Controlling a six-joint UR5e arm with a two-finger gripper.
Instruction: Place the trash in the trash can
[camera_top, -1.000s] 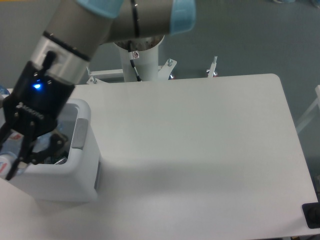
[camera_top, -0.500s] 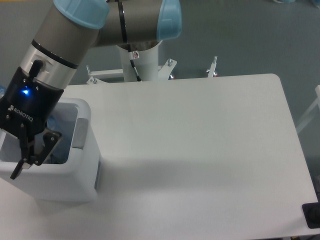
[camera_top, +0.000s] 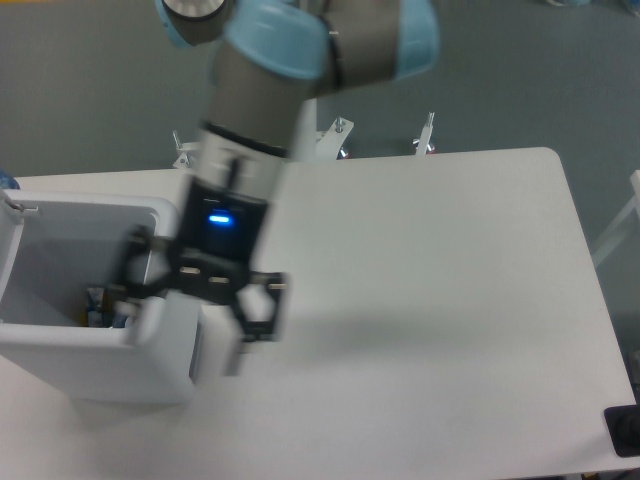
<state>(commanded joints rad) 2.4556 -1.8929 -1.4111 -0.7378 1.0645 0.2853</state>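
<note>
The end effector (camera_top: 180, 320) hangs spread and empty over the trash can's near right corner, blurred. Best lift it straight up and clear of the rim (no sideways drag). The trash can (camera_top: 60, 345) sits on the desk (camera_top: 430, 300); trash (camera_top: 100, 305) glints low inside.
</note>
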